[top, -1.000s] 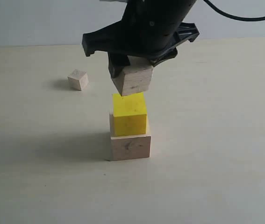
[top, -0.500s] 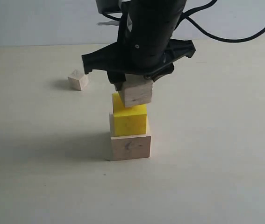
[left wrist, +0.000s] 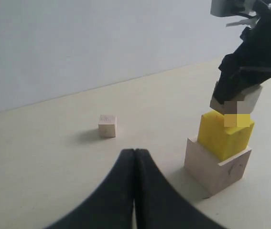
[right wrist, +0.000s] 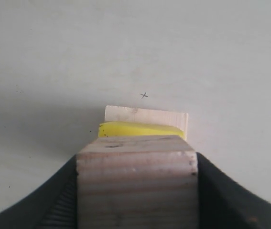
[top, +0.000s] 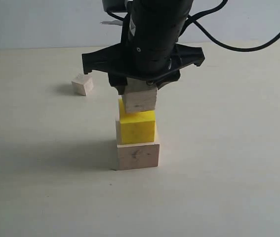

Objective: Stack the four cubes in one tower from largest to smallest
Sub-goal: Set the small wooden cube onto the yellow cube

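Fingers of the left gripper are pressed together with nothing between them. They sit high over the table, well apart from every cube.

Farthest left in the exterior view, the tiny cube rests alone on the table with a small shadow beside it. It is well apart from the stack, and no gripper is touching it.

In the middle stands the stack. The large cube is on the table, and the yellow cube lies flat on top of it. The left wrist view shows a narrow ledge of bare wood on the large cube beside the yellow one.

The medium cube is directly over the yellow cube, with its underside at a slight tilt to the yellow top. It sits roughly square to the cube below, and whether the two faces touch cannot be told.

The right gripper reaches down at a tilt from above. Its fingers are clamped on two opposite sides of the medium cube. In the right wrist view the wood fills the space between them, with strips of the yellow and large cubes showing beyond it.

A black cable loops off from that arm toward the right edge.
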